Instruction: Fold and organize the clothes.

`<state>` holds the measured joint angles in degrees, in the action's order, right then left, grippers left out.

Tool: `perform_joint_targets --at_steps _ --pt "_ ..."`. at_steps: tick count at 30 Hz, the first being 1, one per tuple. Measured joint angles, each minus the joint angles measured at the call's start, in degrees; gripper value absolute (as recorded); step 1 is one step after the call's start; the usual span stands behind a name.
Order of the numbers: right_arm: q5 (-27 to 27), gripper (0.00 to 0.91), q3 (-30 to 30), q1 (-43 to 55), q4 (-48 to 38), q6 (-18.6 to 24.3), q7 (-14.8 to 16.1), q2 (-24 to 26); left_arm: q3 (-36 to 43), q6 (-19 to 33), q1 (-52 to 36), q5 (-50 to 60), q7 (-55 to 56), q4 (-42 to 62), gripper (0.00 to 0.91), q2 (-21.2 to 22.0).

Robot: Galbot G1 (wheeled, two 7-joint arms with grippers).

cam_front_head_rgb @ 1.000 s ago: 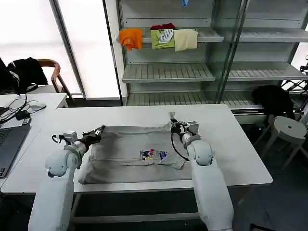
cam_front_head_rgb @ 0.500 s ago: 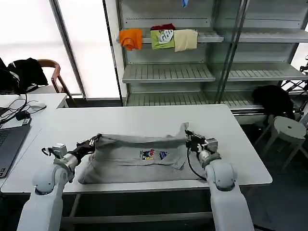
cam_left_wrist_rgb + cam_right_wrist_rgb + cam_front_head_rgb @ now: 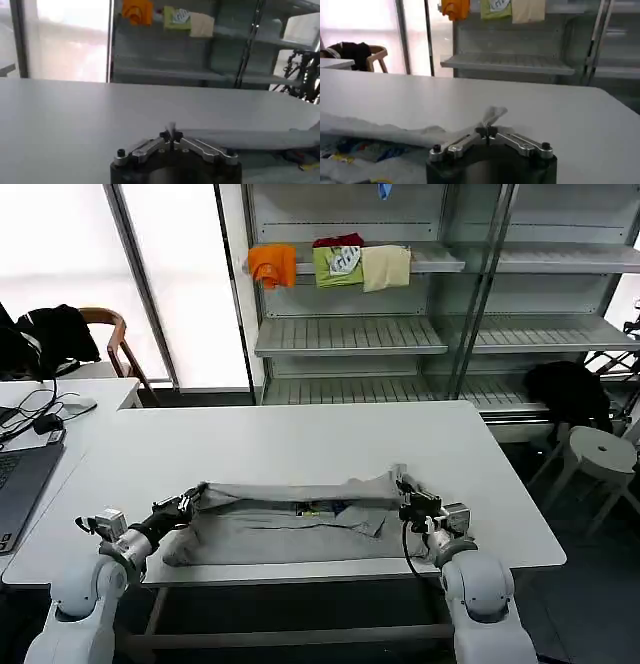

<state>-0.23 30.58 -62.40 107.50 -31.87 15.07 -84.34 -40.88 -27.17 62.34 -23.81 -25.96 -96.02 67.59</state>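
A light grey shirt [image 3: 290, 529] with a small multicoloured chest print lies on the white table [image 3: 300, 434], near its front edge. Its far edge is lifted and pulled toward the front, folding over the rest and half covering the print. My left gripper [image 3: 195, 496] is shut on the shirt's left corner [image 3: 171, 129]. My right gripper [image 3: 404, 484] is shut on the right corner [image 3: 491, 116], which sticks up above the jaws. The stretched edge [image 3: 250, 139] runs between the two grippers, and the print [image 3: 360, 149] shows beneath it in the right wrist view.
A metal shelf unit [image 3: 350, 334] stands behind the table, with orange [image 3: 272, 262], green [image 3: 338, 264] and cream [image 3: 386, 266] garments on its upper shelf. A laptop [image 3: 20, 484] and cables sit on a desk at left. A white stool [image 3: 600, 454] stands at right.
Both grippers have drawn back toward the table's front edge, pulling the shirt's far edge with them. The fold now covers most of the chest print.
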Motion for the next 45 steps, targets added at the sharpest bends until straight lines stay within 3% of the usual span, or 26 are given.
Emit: perform_joint_targets --at_steps 3,4,5,6,27,34,41,43,44,45 --pt "-0.42 0.0 0.13 -0.95 0.3 0.31 0.35 0.14 -0.33 0.11 1.04 0.0 -0.15 -0.65 0.01 -0.14" --pt "-0.61 0.907 0.16 -1.26 0.38 0.4 0.47 0.13 -0.39 0.21 1.39 0.05 -0.22 -0.9 0.383 -0.15" --pt "-0.81 0.907 0.14 -1.53 0.43 0.54 0.59 0.11 -0.41 0.26 1.72 0.15 -0.23 -1.06 0.685 -0.15" --pt "-1.05 0.907 0.1 -1.77 0.44 0.68 0.71 0.07 -0.45 0.26 2.04 0.24 -0.23 -1.19 0.907 -0.13" --pt "-12.38 0.907 -0.33 -5.21 0.09 7.3 -1.73 -0.91 -0.54 0.81 3.57 3.48 3.15 -3.87 0.907 0.67" --pt "-8.96 0.907 1.84 -4.81 2.48 7.57 -2.8 -0.8 0.0 1.81 4.79 4.14 9.61 -5.9 0.907 2.97" --pt "0.45 0.907 5.66 -3.28 6.01 6.24 -4.4 0.25 0.83 3.58 7.5 5.08 17.15 -6.18 0.907 5.35" --pt "2.79 0.907 6.77 -2.74 6.42 5.84 -4.86 0.57 0.96 3.86 8.25 5.25 18.79 -6.44 0.836 5.94" --pt "3.9 0.907 7.38 -2.55 6.62 5.68 -5.03 0.74 0.98 3.98 8.53 5.31 19.45 -6.59 0.685 6.17" --pt "4.75 0.907 7.84 -2.47 6.75 5.55 -5.13 0.86 1.04 4.1 8.88 5.39 20.12 -6.77 0.625 6.41"
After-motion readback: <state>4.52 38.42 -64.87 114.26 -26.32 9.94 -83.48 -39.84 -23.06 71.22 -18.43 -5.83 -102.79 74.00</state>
